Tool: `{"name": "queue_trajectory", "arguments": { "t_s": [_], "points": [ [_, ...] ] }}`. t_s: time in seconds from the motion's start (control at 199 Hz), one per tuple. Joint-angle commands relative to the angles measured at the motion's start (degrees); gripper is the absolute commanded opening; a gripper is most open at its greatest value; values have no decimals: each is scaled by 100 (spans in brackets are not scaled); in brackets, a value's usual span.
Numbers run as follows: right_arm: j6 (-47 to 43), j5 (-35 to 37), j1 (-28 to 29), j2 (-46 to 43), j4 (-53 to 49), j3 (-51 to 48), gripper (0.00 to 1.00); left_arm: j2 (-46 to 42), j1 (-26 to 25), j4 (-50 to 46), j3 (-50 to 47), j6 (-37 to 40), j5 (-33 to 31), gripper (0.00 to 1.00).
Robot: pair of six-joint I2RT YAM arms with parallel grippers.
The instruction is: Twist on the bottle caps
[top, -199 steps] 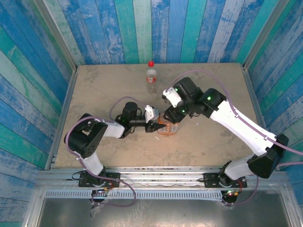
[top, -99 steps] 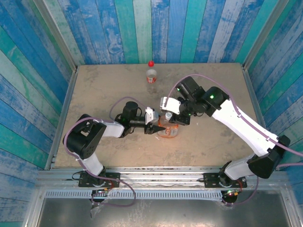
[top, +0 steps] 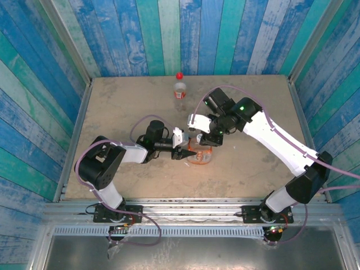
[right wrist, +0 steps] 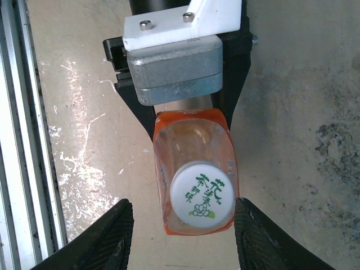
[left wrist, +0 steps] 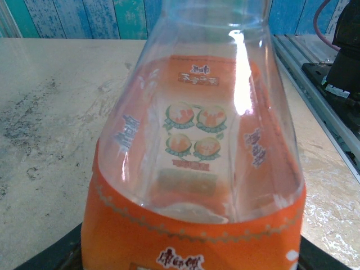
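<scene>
The wider bottle with the orange label (right wrist: 191, 169) stands upright mid-table, and the white cap (right wrist: 201, 194) with green print sits on its neck. My left gripper (top: 184, 151) is shut on the bottle's lower orange part (left wrist: 191, 225), and its grey body (right wrist: 174, 67) shows behind the bottle in the right wrist view. My right gripper (right wrist: 185, 239) hovers above, open. Its dark fingers (right wrist: 107, 236) flank the cap on both sides without touching it. The slim bottle (top: 179, 90) stands at the table's back edge with the red cap (top: 179, 75) on top.
A metal rail (right wrist: 17, 112) runs along the table's near edge. Blue plank walls (top: 169, 34) close in the back and both sides. The sandy tabletop (top: 124, 101) is bare around the two bottles.
My right gripper has turned and come down slightly over the bottle's top. The left gripper and the orange bottle have stayed put.
</scene>
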Motion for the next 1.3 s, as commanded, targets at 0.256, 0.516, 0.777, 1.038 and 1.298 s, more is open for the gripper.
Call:
{"name": "queue_trajectory", "arguments": {
  "t_s": [0.256,0.516,0.777,1.038,1.298],
  "points": [
    [59,-145,-25,319,-210,238,44,-147,-4,-573,0,85,106,59],
    [174,-227,-25,428,-237,269,34,-146,-5,-608,-4,87,115,59],
    [842,-197,-21,410,-293,149,31,-131,-9,-415,-5,-86,-34,58],
    [2483,336,209,430,-295,-162,36,-151,-5,-363,22,-134,-109,58],
    [4049,1187,593,181,86,-627,26,-165,-7,-293,39,-200,-184,58]
  ]
}}
